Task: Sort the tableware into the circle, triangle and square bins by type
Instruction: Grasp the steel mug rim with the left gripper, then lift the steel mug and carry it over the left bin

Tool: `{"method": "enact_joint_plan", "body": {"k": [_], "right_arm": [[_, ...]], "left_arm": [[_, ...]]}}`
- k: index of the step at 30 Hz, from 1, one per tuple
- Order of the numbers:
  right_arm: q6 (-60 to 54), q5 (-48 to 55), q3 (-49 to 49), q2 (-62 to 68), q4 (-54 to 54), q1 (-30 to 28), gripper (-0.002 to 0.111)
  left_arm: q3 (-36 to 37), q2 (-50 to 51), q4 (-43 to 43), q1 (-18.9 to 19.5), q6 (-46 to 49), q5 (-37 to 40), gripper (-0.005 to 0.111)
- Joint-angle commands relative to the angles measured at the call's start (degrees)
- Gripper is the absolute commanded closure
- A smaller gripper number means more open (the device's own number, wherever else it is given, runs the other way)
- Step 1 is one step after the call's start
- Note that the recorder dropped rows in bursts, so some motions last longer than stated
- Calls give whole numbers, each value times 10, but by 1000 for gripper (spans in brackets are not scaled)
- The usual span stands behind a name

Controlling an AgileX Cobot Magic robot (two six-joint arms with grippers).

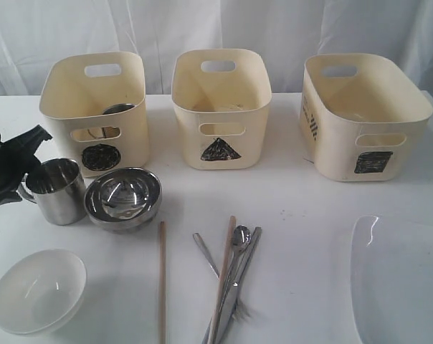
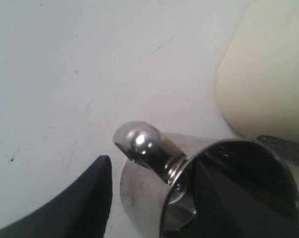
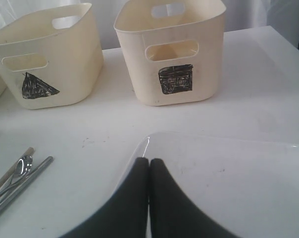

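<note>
Twice checked the tools: found left gripper (image 2: 152,173) with jaws apart astride the mug (image 1: 55,190) wall, just beside the circle bin (image 1: 66,93); found right gripper (image 3: 149,161) pressed together over the plate (image 3: 238,183) rim. Judged barely started: one steel piece (image 1: 118,109) binned there; left on the table (image 1: 310,215): steel bowl (image 1: 123,198), white bowl (image 1: 37,290), chopsticks (image 1: 161,279), cutlery (image 1: 234,279).

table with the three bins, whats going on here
A two-armed robot is sorting tableware into marked bins. The left gripper is open at the steel mug, one finger inside it and one outside by the handle, next to the circle bin, where something steel already shows. The right gripper is shut above the white plate. The steel bowl, white bowl, chopsticks and cutlery lie unsorted on the table.
</note>
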State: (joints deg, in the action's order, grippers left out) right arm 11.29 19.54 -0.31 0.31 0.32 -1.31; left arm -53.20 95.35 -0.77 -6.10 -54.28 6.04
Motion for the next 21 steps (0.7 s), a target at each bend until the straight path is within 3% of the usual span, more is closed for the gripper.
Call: {"method": "enact_joint_plan", "body": {"k": [1,7,14,21], "right_arm": [[-1,-3,3,-3,0,2,108],[-1,-3,3,-3,0,2,108],[-1,-3,3,-3,0,2,108],[-1,-3,3,-3,0,2,108]], "left_arm": [[4,3,-5,-4,3,18,53],[4,3,1,-4,28,34,56],[4,12,1,-4,158,120,81],[4,5,1,-4,181,182,107]]}}
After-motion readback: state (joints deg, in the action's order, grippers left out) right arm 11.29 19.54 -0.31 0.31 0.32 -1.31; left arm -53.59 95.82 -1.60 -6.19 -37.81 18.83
